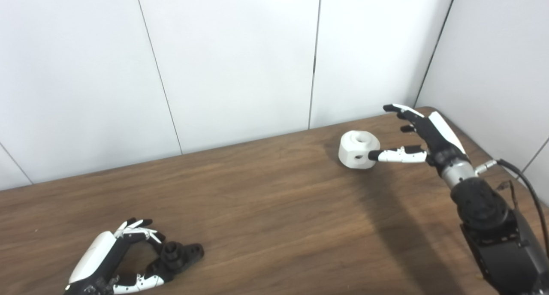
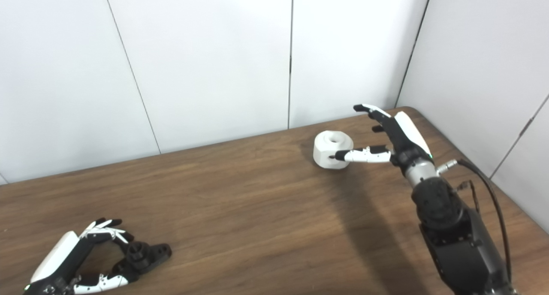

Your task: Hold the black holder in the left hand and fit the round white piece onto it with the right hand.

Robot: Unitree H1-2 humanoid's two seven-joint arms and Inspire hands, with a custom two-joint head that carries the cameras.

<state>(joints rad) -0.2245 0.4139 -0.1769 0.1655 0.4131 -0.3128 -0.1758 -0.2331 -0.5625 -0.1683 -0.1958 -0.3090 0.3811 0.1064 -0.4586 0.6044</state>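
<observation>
Black holder (image 1: pixel 178 256) lies nearest, on the wooden surface (image 1: pixel 266 209), with the left hand (image 1: pixel 113 258) curled about it: fingers (image 1: pixel 137 230) arch over its far side and the thumb lies along its near side, though I cannot tell how firmly it is gripped. Well beyond the holder, toward the far corner by the white wall panels (image 1: pixel 231 59), sits the round white piece (image 1: pixel 358 150), upright, its central hole facing up. Just to the right of it, the right hand (image 1: pixel 422 134) is spread and holds nothing, its thumb tip hovering in front of the piece's side.
</observation>
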